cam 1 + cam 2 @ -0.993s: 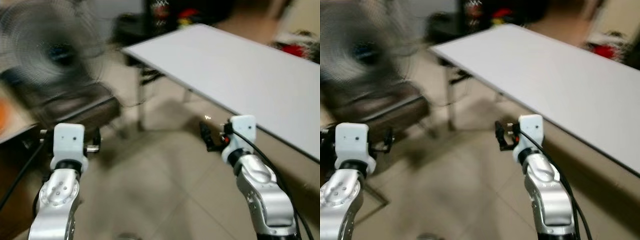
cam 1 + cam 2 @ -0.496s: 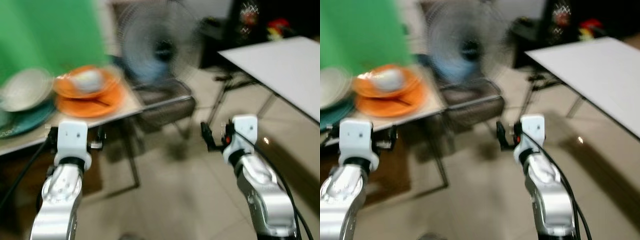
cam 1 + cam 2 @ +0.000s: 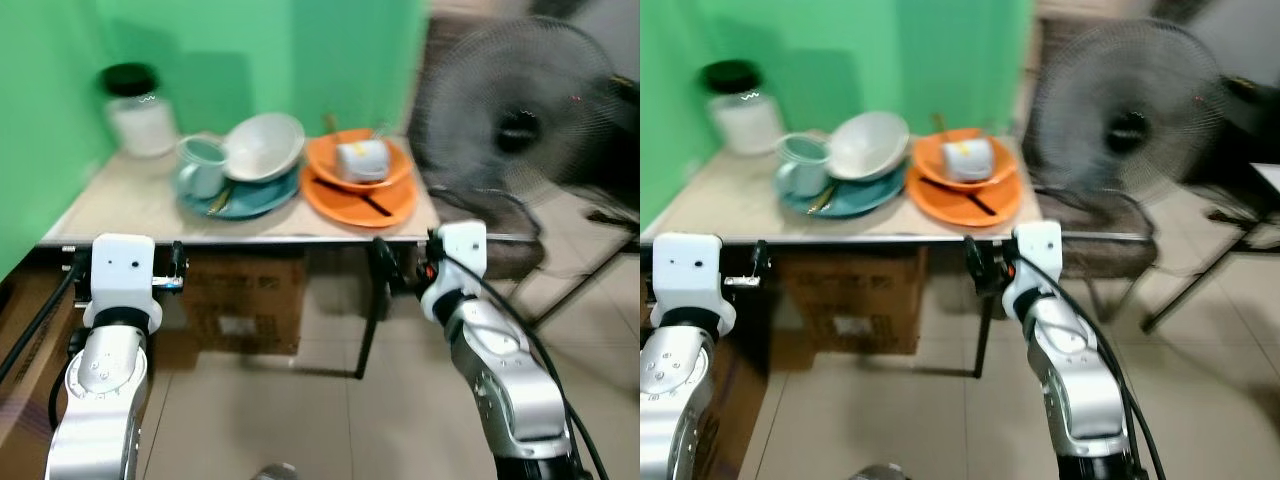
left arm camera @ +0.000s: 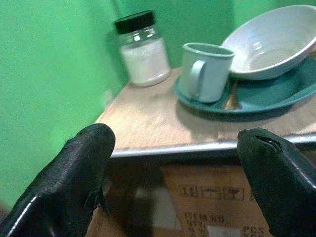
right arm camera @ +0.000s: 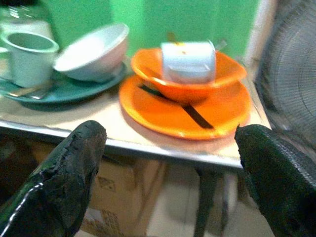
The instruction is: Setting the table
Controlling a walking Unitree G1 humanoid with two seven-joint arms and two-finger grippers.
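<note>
A small wooden side table (image 3: 120, 205) stands against a green wall (image 3: 300, 60), straight ahead at twelve o'clock from the robot. On it, toward eleven o'clock, a teal plate (image 3: 245, 195) carries a pale green mug (image 3: 203, 166) and a white bowl (image 3: 264, 146) that leans tilted on the plate; a gold-coloured utensil (image 4: 231, 98) lies on the plate between them. Just beside it, toward one o'clock, an orange plate (image 3: 355, 205) holds an orange bowl (image 3: 358, 172) with a white cup (image 3: 362, 158) lying on its side inside, and a dark utensil (image 3: 352, 196) rests across the plate. A glass jar with a black lid (image 3: 138, 112) stands at the table's far corner, at ten o'clock. A cardboard box (image 3: 240, 300) sits under the table. A floor fan (image 3: 520, 130) stands at two o'clock.

The left gripper (image 4: 173, 173) hangs short of the table edge, its fingers spread wide apart and empty. The right gripper (image 5: 168, 173) hangs before the orange dishes, fingers likewise wide apart, holding nothing.
</note>
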